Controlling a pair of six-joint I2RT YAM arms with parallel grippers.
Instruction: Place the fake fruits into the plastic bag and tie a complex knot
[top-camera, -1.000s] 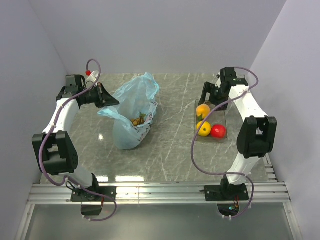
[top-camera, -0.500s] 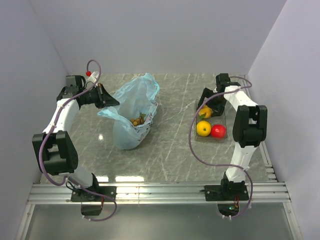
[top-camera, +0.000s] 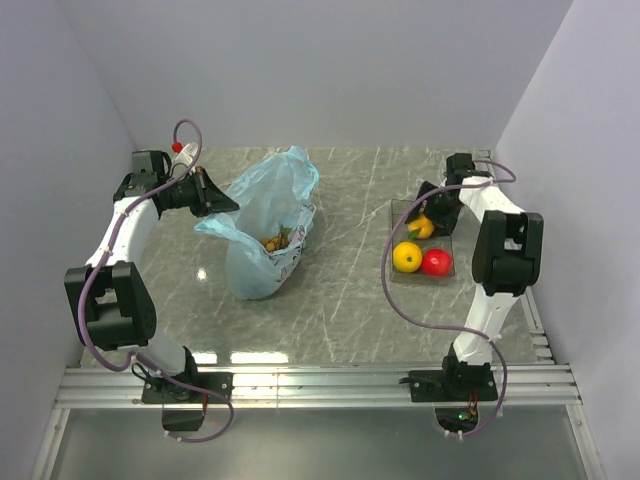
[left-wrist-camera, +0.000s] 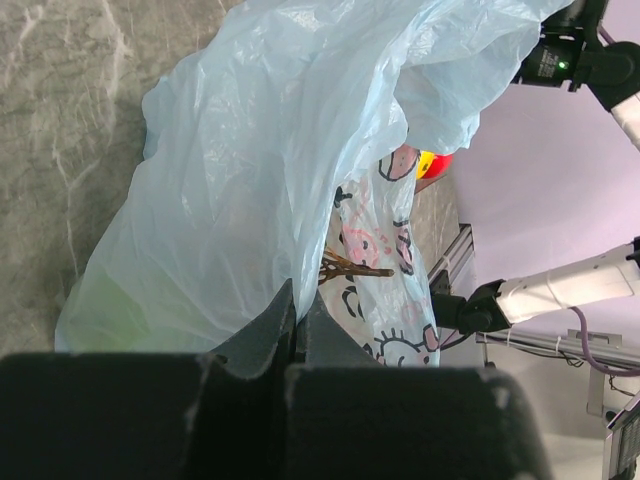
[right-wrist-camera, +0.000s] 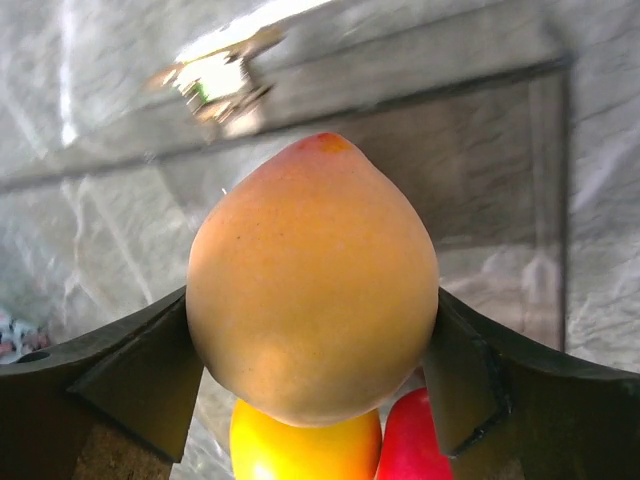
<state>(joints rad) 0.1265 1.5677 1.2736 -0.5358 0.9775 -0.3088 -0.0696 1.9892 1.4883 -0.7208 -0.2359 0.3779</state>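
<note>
Jaws of right gripper (right-wrist-camera: 310, 370) clenched on orange fruit (right-wrist-camera: 312, 280), left gripper (left-wrist-camera: 295, 312) pinching bag (left-wrist-camera: 260, 170), yellow fruit (right-wrist-camera: 305, 452) and red fruit (right-wrist-camera: 405, 452) cut off, brown bunch (left-wrist-camera: 352, 266) half hidden.

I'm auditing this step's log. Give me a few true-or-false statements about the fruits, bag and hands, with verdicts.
The right hand grips a yellow-orange pointed plastic fruit. True.
The left hand pinches the thin light-blue printed plastic bag. True.
The bag is empty. False: a bunch of small brown balls sits inside.
The glossy red fruit is in the bag. False: the red fruit lies in the clear rectangular tray beside a round yellow fruit.
</note>
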